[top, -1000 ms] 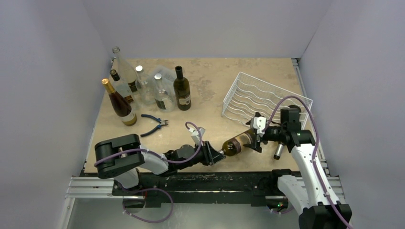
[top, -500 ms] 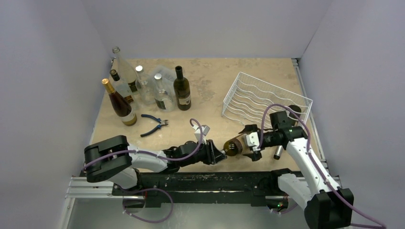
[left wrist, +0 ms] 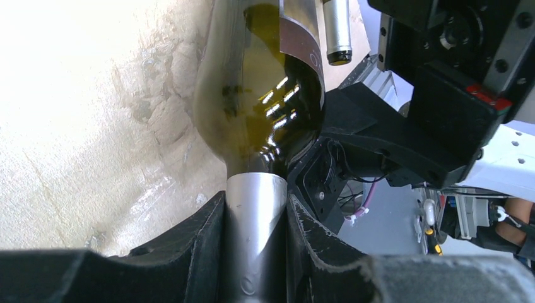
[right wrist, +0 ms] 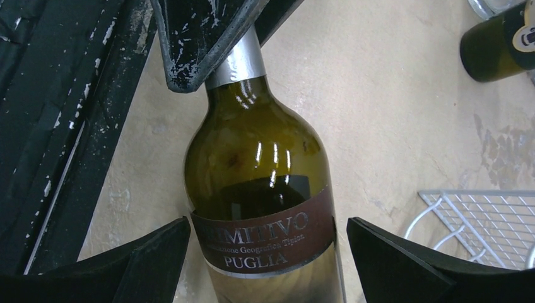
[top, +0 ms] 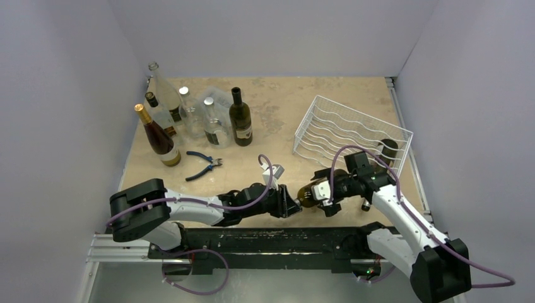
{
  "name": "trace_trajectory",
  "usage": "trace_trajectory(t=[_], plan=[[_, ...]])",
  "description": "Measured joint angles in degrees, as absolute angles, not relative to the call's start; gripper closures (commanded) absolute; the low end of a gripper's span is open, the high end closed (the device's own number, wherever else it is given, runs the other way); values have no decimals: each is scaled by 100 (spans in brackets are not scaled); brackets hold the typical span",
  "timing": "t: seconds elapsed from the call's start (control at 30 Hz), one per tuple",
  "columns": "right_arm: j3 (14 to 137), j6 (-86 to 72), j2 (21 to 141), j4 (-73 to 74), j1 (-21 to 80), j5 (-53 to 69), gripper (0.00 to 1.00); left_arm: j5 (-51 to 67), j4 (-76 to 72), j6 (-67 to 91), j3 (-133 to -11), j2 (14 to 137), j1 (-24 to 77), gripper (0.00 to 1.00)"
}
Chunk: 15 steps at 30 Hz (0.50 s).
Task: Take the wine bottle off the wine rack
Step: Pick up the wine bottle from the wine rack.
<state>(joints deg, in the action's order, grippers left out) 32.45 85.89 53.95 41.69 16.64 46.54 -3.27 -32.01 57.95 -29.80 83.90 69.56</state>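
- The bottle (top: 309, 193) is off the rack (top: 350, 129). It lies about level at lower centre of the top view, between the two grippers. The rack stands apart at upper right. Whether the bottle touches the table (top: 284, 113) I cannot tell.
- The left gripper (left wrist: 255, 205) is clamped tight on the bottle's foil-covered neck.
- The right gripper (right wrist: 268, 252) straddles the body at the label (right wrist: 265, 243). Its fingers (right wrist: 404, 265) are spread wide and a gap shows on the right side, so it seems not to grip.
- Risk: the heavy body hangs from a smooth foil neck alone, so it may slip or swing down.
- Risk: the bottle is near the table's bottom edge, so a drop could send it onto the rail (top: 252, 238).
- Risk: if the right fingers back off crookedly, they could knock the body out of the left grip.
- Writing: "PUGLIA" is clear. Above it "…IMITIVO" is likely Primitivo, and a small line ends "Geografica Tipica".
- A second bottle (right wrist: 498, 41), upper right of the right wrist view, has an unreadable label.
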Motion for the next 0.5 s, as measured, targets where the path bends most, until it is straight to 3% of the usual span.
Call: trace_trajectory(t=[0.5], plan=[[2858,8490,5487,3562,1925,4134,3,-279,-2910,5743,-3144,8390,6984,100]])
